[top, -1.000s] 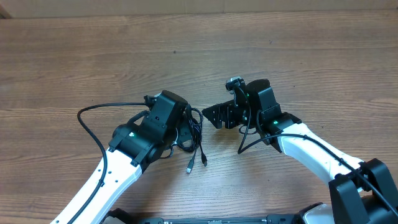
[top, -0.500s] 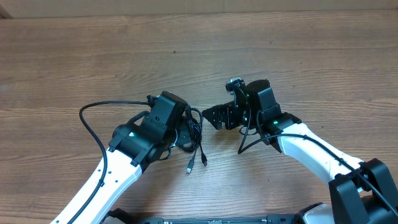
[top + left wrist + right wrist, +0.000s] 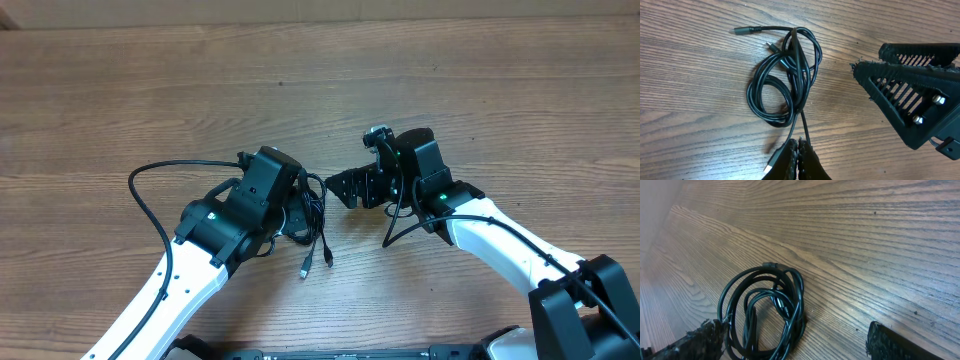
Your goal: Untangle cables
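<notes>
The left gripper [image 3: 799, 152] is shut on nothing, above the coiled black cables [image 3: 797, 70], which lie on the wooden table [image 3: 690, 40] just ahead of it. The right gripper [image 3: 343, 186] gapes wide beside the coil. Pulling one strand unanchored could drag the coil or tighten its loops.

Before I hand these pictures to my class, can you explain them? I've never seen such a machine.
These are two robot arms at a wooden table, each ending in a two-finger gripper. One picture looks down from above; the other two come from cameras on the wrists. On the table lie the cables, thin black cords in a tangled coil. The left gripper is shut above the coil, holding nothing. The right gripper is open beside the coil, holding nothing.
</notes>
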Available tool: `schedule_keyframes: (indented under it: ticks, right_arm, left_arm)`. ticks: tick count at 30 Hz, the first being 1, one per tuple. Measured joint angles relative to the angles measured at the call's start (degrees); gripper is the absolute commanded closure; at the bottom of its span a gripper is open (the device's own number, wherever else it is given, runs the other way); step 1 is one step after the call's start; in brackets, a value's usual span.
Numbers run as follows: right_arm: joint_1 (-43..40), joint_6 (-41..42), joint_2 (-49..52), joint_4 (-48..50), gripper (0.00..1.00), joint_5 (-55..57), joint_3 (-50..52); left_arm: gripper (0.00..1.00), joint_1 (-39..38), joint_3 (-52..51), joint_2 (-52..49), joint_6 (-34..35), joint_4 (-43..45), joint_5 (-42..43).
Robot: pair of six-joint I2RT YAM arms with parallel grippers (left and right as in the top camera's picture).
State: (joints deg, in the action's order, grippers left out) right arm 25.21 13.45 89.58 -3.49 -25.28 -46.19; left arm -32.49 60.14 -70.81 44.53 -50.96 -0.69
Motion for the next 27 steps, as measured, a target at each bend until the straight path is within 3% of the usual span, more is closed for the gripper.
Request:
schedule_keyframes:
  ticks: [27]
  right_arm:
    - [0.00, 0.02, 0.00, -0.02, 0.13, 0.09, 0.00]
  left_arm:
    - [0.96, 0.00, 0.00, 0.00, -3.32, 1.25, -2.69]
